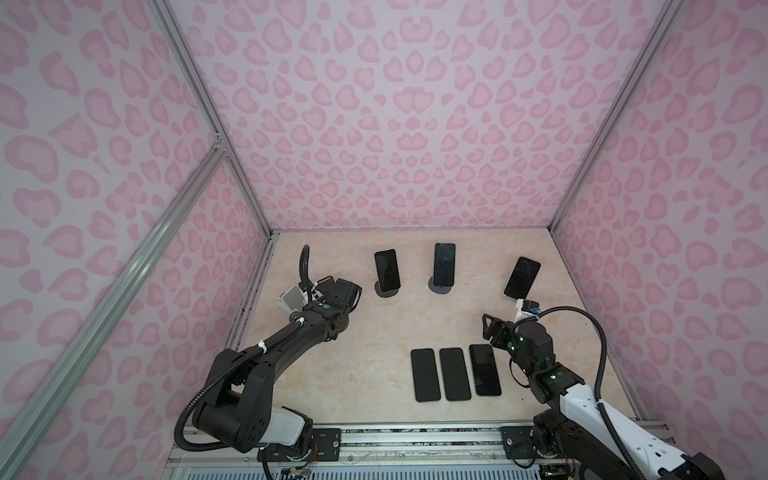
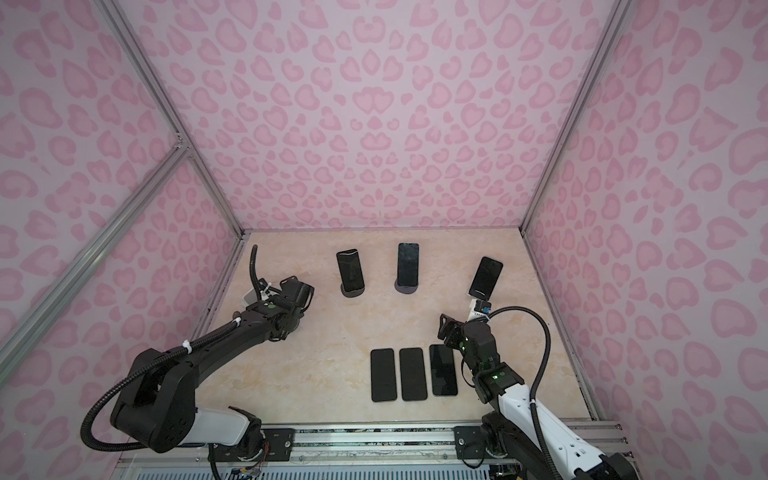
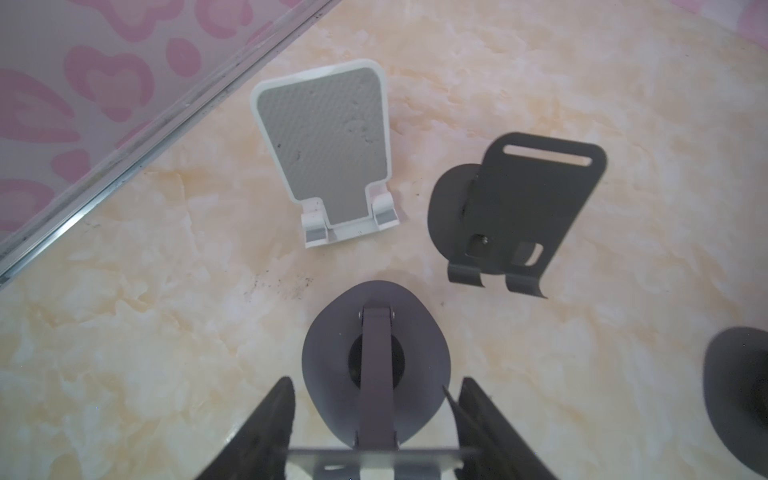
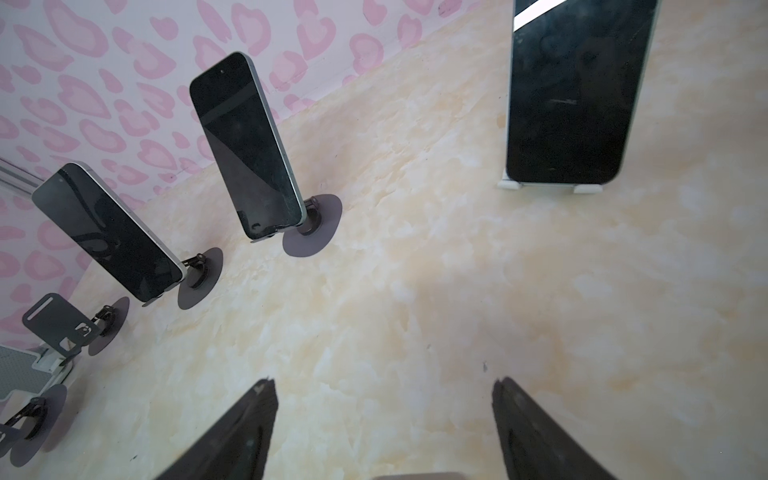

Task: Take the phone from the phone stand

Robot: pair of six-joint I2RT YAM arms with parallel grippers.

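Three dark phones lean upright on phone stands along the back: a left phone [image 1: 387, 272] [image 4: 108, 232], a middle phone [image 1: 444, 264] [image 4: 247, 145] and a right phone [image 1: 522, 277] [image 4: 569, 95] on a white stand [image 4: 511, 185]. My left gripper [image 1: 347, 291] [image 3: 377, 380] is at the back left, shut across the plate of an empty grey phone stand [image 3: 376, 361] with a round base. My right gripper [image 1: 488, 324] [image 4: 384, 380] hovers open over bare table in front of the right phone, nothing between its fingers.
Three phones [image 1: 454, 374] lie flat side by side near the front. An empty white stand [image 3: 324, 145] [image 1: 293, 297] and an empty dark stand [image 3: 528, 199] sit beside the left wall rail [image 3: 124, 158]. Pink patterned walls enclose the marble-look table [image 1: 353, 353].
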